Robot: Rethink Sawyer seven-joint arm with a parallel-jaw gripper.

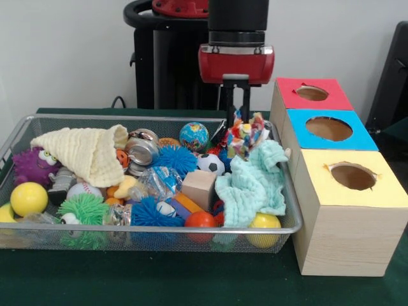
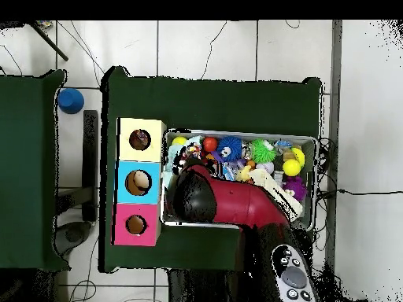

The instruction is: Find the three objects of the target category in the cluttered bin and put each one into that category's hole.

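At the bin's far corner: your claw (image 1: 236, 109) is holding the multicoloured knotted rope toy (image 1: 246, 135).
Claw: fingers are closed on the toy.
Next: you are needing to lift the toy clear.

Front view: low, close, level with wire bin (image 1: 25, 127) and three boxes (image 1: 347, 210) on green surface (image 1: 191, 280). Overhead view: high, straight down, farther off, floor included. Shared: bin (image 2: 311, 141), boxes (image 2: 122, 181), surface (image 2: 212, 98), arm (image 2: 236, 203).

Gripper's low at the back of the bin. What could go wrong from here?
1. The gripper holds the colourful rope toy just above the teal cloth; it may brush the cloth.
2. It is close to the bin's wire rim and could hit it.
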